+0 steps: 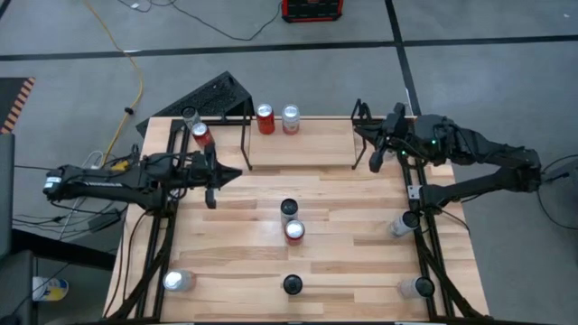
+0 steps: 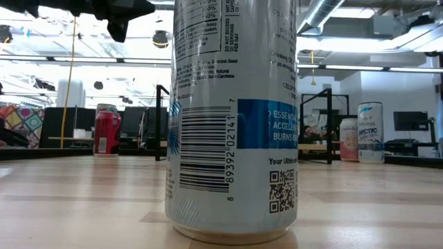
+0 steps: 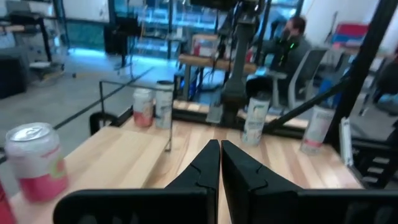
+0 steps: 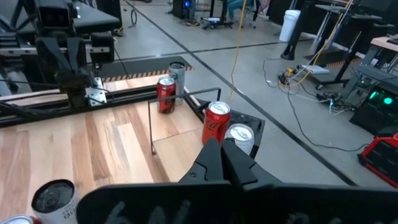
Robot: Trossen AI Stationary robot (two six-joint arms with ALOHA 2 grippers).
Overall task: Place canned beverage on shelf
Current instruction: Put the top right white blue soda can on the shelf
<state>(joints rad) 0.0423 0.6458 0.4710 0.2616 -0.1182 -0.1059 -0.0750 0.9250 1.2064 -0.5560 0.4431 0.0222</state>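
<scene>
The shelf [image 1: 246,135], a low rack of thin black rods, stands at the table's far edge. A red can [image 1: 265,119] and a silver can [image 1: 290,118] stand upright side by side within its outline. Two more cans [image 1: 288,209] [image 1: 294,231] stand at mid-table. My left gripper [image 1: 237,173] hovers shut, pointing level toward the table's right, left of the shelf's near corner; its fingertips [image 3: 220,146] are together. My right gripper [image 1: 364,135] hovers shut at the shelf's right end, aimed toward the red can [image 4: 217,121] and the silver can [image 4: 239,138].
Two cans [image 1: 190,116] [image 1: 201,135] stand at the far left corner. Others sit near the front: a silver can [image 1: 178,280], a dark-topped can [image 1: 291,284] that fills the low view [image 2: 232,117], and two cans [image 1: 404,223] [image 1: 415,288] by the right rail.
</scene>
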